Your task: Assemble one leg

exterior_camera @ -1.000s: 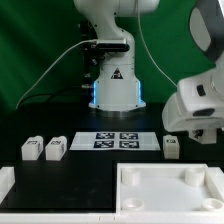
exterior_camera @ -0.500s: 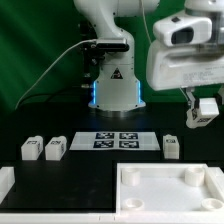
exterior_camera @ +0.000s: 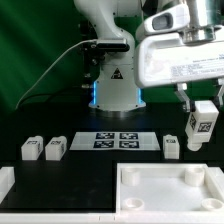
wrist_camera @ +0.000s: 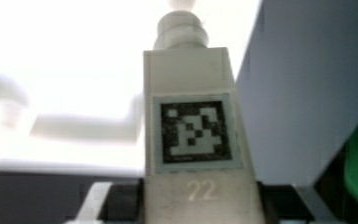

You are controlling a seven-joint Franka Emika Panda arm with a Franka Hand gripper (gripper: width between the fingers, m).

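Observation:
My gripper [exterior_camera: 202, 122] is shut on a white leg [exterior_camera: 204, 124] with a black-and-white tag, held in the air at the exterior view's right. In the wrist view the leg [wrist_camera: 197, 110] fills the middle, tag facing the camera, the number 22 printed below it, clamped between the dark fingers [wrist_camera: 119, 198]. Three more legs lie on the black table: two at the exterior view's left [exterior_camera: 31, 149] [exterior_camera: 55, 149] and one at the right [exterior_camera: 172, 146]. The large white panel [exterior_camera: 168, 190] with raised rim lies at the front, below the held leg.
The marker board [exterior_camera: 116, 141] lies at the table's middle in front of the robot base [exterior_camera: 113, 85]. A white block edge [exterior_camera: 5, 184] shows at the front left. A green backdrop stands behind.
The arm has risen and shifted slightly toward the exterior view's left, still holding the leg; a second ago the leg was partly hidden behind the arm.

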